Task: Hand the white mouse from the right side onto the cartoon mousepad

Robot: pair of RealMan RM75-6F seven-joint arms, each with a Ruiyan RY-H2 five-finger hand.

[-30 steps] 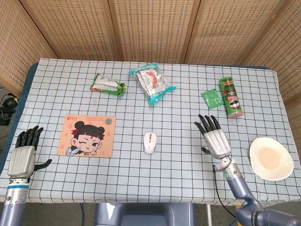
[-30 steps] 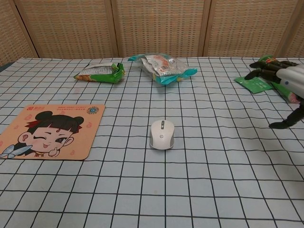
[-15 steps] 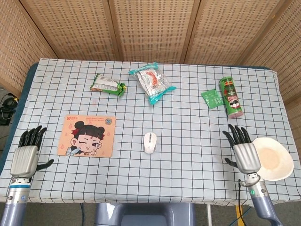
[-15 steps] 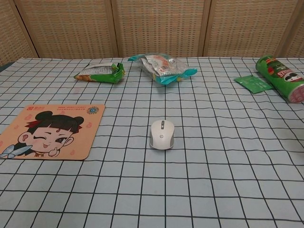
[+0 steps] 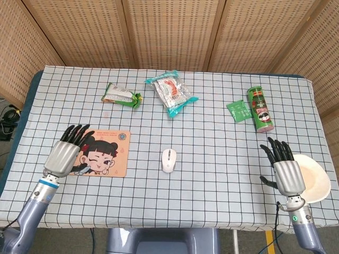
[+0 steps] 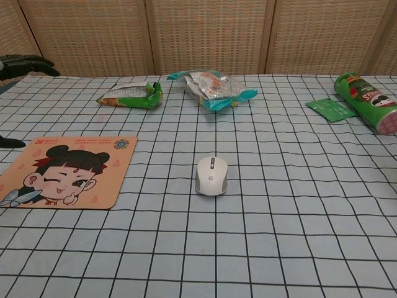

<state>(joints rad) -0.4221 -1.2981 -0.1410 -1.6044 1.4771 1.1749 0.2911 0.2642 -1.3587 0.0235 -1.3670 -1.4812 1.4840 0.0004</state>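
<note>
The white mouse (image 5: 169, 160) (image 6: 211, 176) lies on the checked cloth near the table's middle, untouched. The cartoon mousepad (image 5: 104, 153) (image 6: 65, 171) lies flat to its left. My left hand (image 5: 66, 154) hovers over the pad's left edge with its fingers spread and nothing in them; in the chest view only its fingertips (image 6: 23, 64) show at the far left. My right hand (image 5: 286, 170) is open at the table's right front, far from the mouse and beside the plate; the chest view does not show it.
A white plate (image 5: 312, 178) sits at the right front edge. A green can (image 5: 260, 109) (image 6: 367, 102) and a green sachet (image 5: 238, 110) (image 6: 332, 108) lie at the back right. Two snack packets (image 5: 122, 96) (image 5: 171, 92) lie at the back middle.
My left hand has moved right, from the table's left edge to over the mousepad. My right hand pulled back from near the mouse to beside the plate. The mouse has not moved.
</note>
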